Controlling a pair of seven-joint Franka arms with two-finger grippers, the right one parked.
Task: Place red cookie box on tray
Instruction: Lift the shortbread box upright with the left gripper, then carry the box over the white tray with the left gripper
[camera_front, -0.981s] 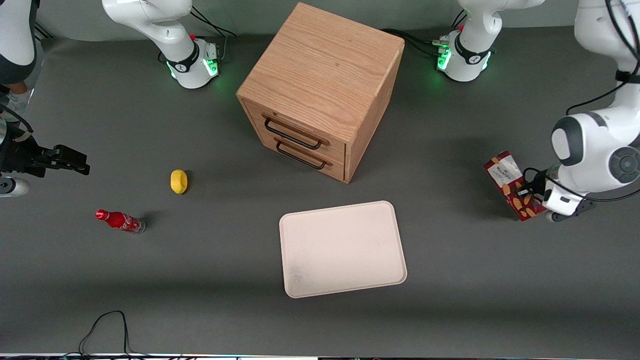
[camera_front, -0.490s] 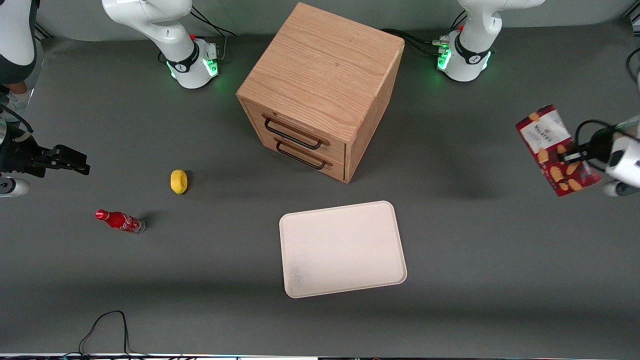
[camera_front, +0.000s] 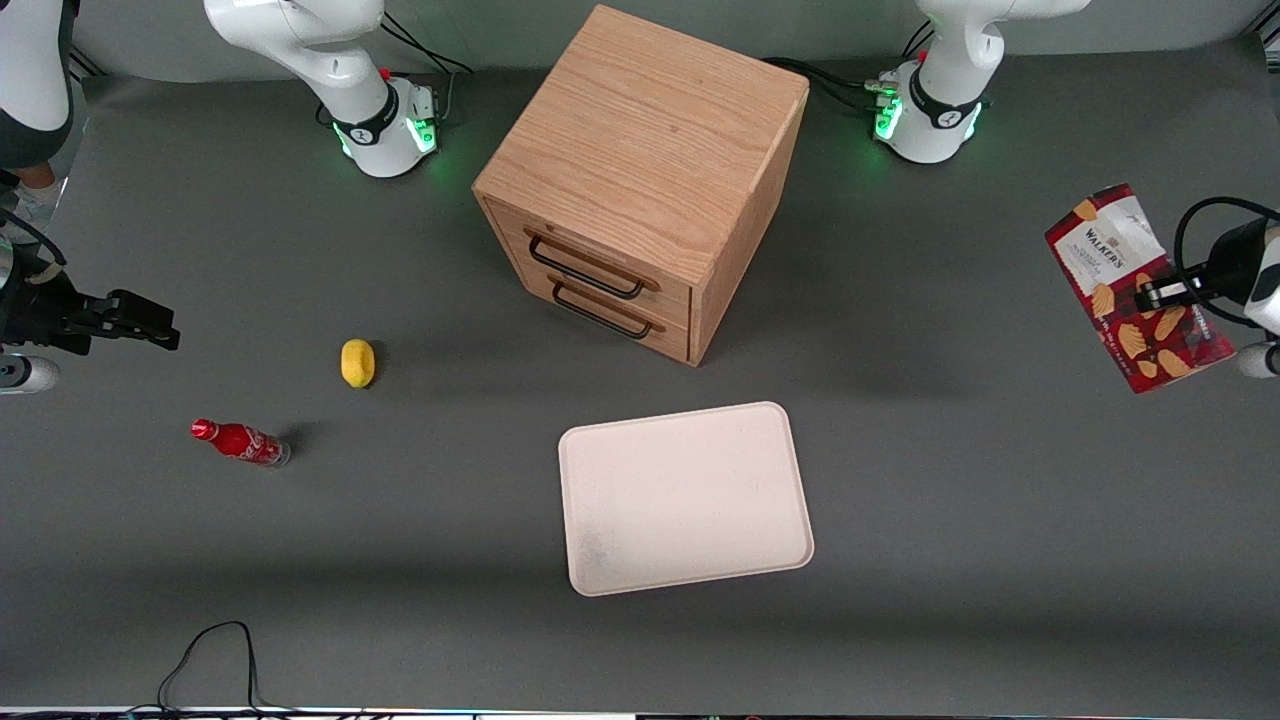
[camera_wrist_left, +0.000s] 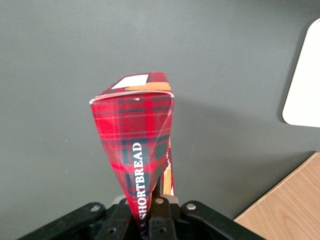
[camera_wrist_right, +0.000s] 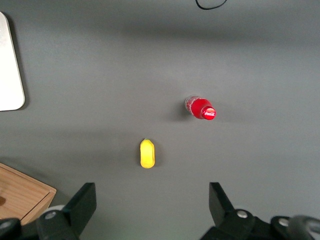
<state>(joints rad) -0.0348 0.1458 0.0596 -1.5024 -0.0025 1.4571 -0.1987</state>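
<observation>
My left gripper (camera_front: 1160, 293) is shut on the red cookie box (camera_front: 1125, 290), a dark-red tartan carton with a white label end and biscuit pictures. It holds the box in the air at the working arm's end of the table, well off the surface. In the left wrist view the box (camera_wrist_left: 136, 145) stands out from between the shut fingers (camera_wrist_left: 150, 220), its side squeezed narrow where they grip it. The tray (camera_front: 685, 497), pale cream-pink with a low rim, lies flat and bare on the grey table, nearer the front camera than the cabinet. A corner of it shows in the left wrist view (camera_wrist_left: 302, 95).
A wooden two-drawer cabinet (camera_front: 645, 175) stands mid-table, above the tray in the front view. A yellow lemon-like thing (camera_front: 357, 362) and a small red soda bottle (camera_front: 240, 441) lie toward the parked arm's end. A black cable (camera_front: 215, 655) loops at the front edge.
The gripper has lifted the cookie box off the table and raised it. The box now shows higher and larger in the front view. The tray and other things have not moved.
</observation>
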